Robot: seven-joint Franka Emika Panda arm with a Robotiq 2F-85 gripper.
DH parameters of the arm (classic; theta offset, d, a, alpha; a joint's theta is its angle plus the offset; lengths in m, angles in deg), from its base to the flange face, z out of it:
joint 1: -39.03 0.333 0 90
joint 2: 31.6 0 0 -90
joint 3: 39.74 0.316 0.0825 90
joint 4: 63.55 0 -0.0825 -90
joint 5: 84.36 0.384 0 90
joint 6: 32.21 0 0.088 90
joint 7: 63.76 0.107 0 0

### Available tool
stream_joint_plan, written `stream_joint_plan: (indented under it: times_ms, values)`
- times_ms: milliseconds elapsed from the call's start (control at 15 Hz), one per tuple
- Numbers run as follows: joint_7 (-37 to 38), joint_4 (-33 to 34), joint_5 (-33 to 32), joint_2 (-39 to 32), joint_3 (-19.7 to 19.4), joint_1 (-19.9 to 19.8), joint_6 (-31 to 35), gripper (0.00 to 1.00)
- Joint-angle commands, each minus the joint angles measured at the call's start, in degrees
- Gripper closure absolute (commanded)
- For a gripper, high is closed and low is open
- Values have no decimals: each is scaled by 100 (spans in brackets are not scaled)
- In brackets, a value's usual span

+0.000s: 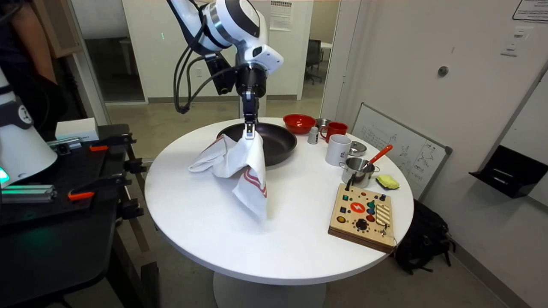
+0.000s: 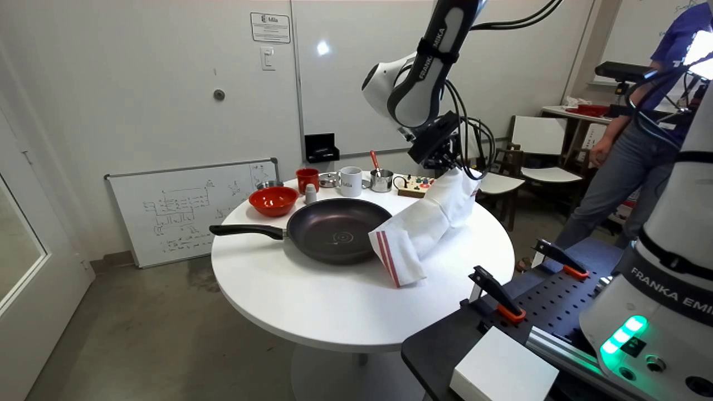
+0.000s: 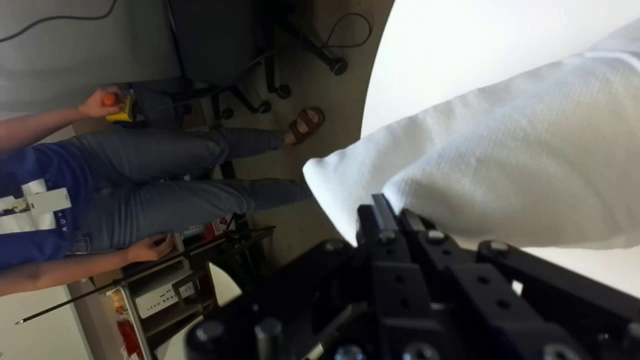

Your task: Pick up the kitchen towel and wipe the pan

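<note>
Over a round white table (image 1: 299, 239), the Robotiq gripper (image 1: 249, 131) clenches the red-striped kitchen towel (image 1: 249, 160), its folds beside the black frying pan (image 2: 334, 229). Wiping could skid the pan, since nothing visibly steadies it, or tug the towel from the narrow pinch.

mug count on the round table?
2: red mug near the shaker, white mug between red mug and metal pot. Both exterior views show just these.

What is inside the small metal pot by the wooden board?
A red-handled utensil leans in the small metal pot, its handle rising above the rim. The pot's wall hides the utensil's lower end and the bottom, so anything else inside cannot be told.
</note>
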Motion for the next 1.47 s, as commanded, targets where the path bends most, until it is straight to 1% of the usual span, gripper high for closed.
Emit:
stream_joint_plan:
  times_ms: [0, 200, 400, 733, 933, 1200, 1400]
  values:
    - [116, -572, -186, 792, 592, -499, -377, 97]
    - [58, -767, -42, 1020, 942, -803, -704, 97]
    - [-95, -826, 119, 947, 1221, -1084, -723, 97]
    - [-192, -809, 152, 759, 1412, -1368, -670, 97]
    - [21, -690, -265, 465, 1400, -1418, -225, 96]
    - [269, -481, -698, -131, 1327, -1486, 764, 96]
    - [426, -168, -874, -644, 1229, -1481, 1088, 96]
